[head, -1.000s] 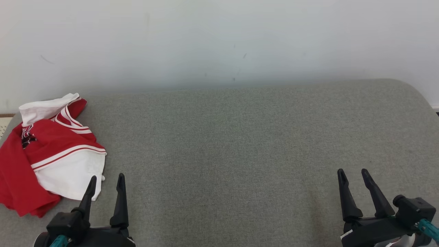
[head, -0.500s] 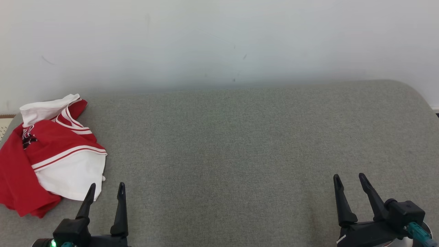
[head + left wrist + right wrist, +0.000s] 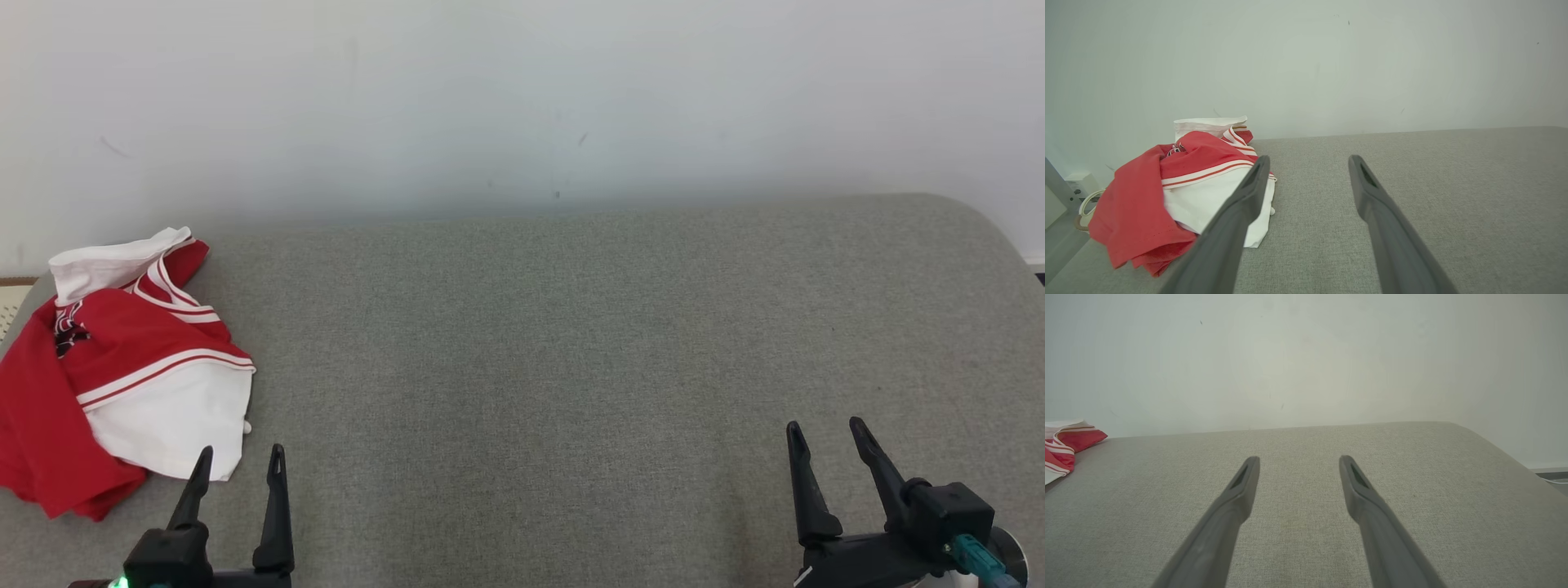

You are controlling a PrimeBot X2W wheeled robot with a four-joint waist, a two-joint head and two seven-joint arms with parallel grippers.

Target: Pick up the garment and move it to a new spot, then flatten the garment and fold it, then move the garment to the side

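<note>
The garment [image 3: 122,367] is a red and white jersey with striped trim, lying crumpled in a heap at the far left of the grey cushioned surface [image 3: 571,343]. My left gripper [image 3: 241,453] stands open at the lower left, just right of the heap's near white edge, apart from it. In the left wrist view the garment [image 3: 1180,192] lies left of the open left gripper [image 3: 1308,159]. My right gripper [image 3: 823,429] is open at the lower right, far from the cloth. The right wrist view shows the open right gripper [image 3: 1298,459] and a corner of the garment [image 3: 1063,447] at its left edge.
A pale wall [image 3: 522,106] rises right behind the surface. The surface rounds off at its far right corner [image 3: 980,220]. Past the left edge, a white socket box and cable [image 3: 1079,192] sit by the wall.
Both grippers have drawn back toward the bottom of the head view, still open. The garment lies as before; the view has shifted very slightly.
</note>
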